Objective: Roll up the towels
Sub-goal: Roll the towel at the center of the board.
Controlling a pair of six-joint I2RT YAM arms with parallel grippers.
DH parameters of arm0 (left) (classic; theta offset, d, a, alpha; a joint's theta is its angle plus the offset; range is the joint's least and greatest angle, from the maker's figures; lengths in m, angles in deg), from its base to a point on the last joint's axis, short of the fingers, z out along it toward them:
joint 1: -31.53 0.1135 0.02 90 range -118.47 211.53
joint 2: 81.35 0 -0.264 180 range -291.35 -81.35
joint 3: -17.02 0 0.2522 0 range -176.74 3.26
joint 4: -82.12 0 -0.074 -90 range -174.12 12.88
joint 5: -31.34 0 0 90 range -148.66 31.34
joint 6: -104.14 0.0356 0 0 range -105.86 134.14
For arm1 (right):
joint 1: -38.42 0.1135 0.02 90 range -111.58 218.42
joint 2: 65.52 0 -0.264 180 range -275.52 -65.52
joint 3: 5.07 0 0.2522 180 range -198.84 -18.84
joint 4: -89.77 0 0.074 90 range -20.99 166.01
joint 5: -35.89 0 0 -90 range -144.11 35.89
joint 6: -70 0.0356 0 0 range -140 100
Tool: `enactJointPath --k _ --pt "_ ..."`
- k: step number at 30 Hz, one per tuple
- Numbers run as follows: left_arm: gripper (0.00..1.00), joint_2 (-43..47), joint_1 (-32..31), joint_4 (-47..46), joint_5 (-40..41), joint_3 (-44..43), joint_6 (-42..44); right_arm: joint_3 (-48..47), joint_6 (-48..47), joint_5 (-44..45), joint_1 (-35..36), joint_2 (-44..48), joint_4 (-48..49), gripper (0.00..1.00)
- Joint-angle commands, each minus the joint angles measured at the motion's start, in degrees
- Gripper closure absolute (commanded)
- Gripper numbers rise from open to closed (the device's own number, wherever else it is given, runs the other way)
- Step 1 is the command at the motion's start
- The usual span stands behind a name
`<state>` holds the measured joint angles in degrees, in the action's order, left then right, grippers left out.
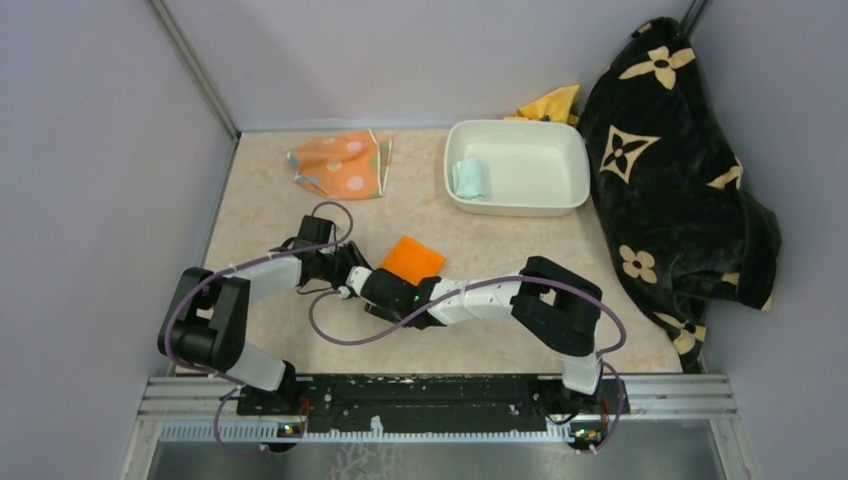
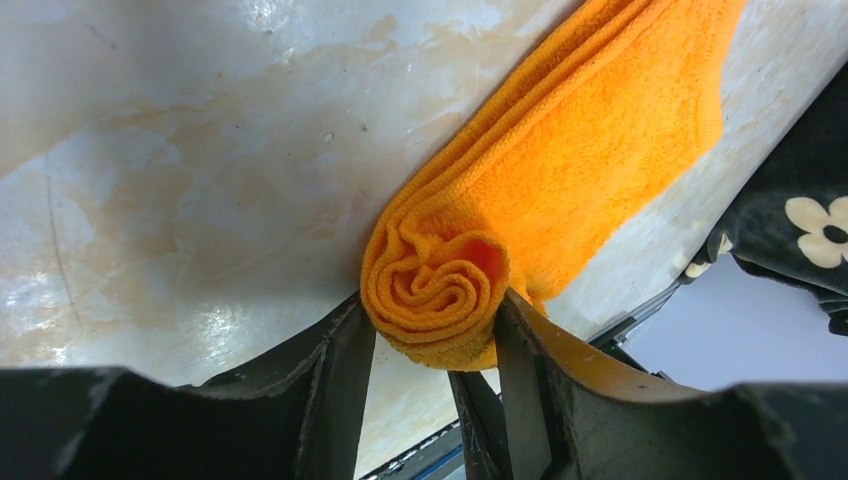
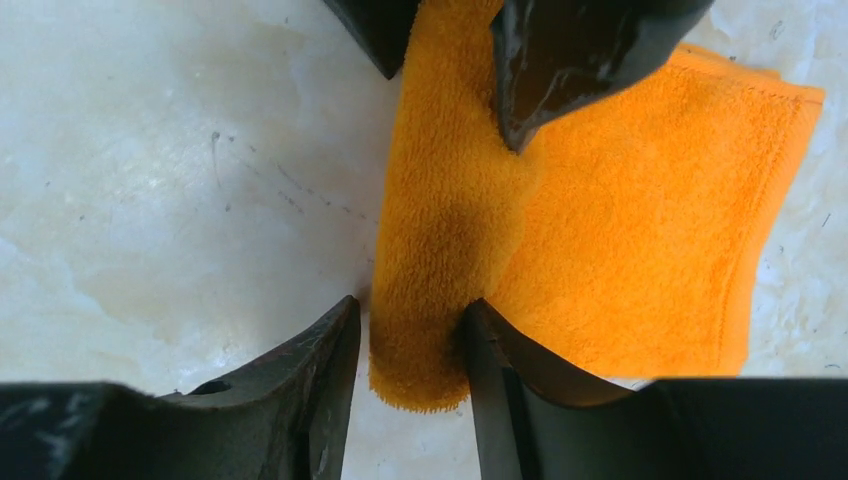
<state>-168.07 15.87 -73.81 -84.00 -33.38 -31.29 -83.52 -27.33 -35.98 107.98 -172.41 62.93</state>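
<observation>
Both astride roll | left claw [image 2: 432,306] opens around orange towel [image 1: 412,257] | right claw [image 3: 410,308] perhaps loose

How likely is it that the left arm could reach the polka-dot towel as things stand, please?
Probably yes: the table between the left tool and the polka-dot towel looks bare, but that tool is open astride the orange towel and must lift off it first.
</observation>
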Motion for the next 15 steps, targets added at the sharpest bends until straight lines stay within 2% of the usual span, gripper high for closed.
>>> enactJointPath --k 1,4,6,11,15 --pt "0.44 -2.28 -0.23 4.01 7.61 1.59 3.56 -0.97 2.26 -5.87 -1.89 -5.06 -1.96 0.61" --pt "0.43 -0.54 -0.12 4.68 7.65 1.2 3.88 -1.03 3.59 -10.88 -3.65 -5.03 -3.51 0.73" --pt "0.4 1.81 0.29 6.16 8.05 0.42 4.45 -0.62 5.55 -18.08 -6.13 -3.63 -3.52 0.81" --pt "0.32 12.63 1.68 10.95 13.01 -1.78 6.6 -1.0 12.14 -44.91 -13.34 -1.97 -2.15 0.97" --pt "0.3 17.57 2.12 14.98 14.22 -2.55 7.44 -1.89 19.48 -62.09 -18.29 -4.17 2.3 1.0"
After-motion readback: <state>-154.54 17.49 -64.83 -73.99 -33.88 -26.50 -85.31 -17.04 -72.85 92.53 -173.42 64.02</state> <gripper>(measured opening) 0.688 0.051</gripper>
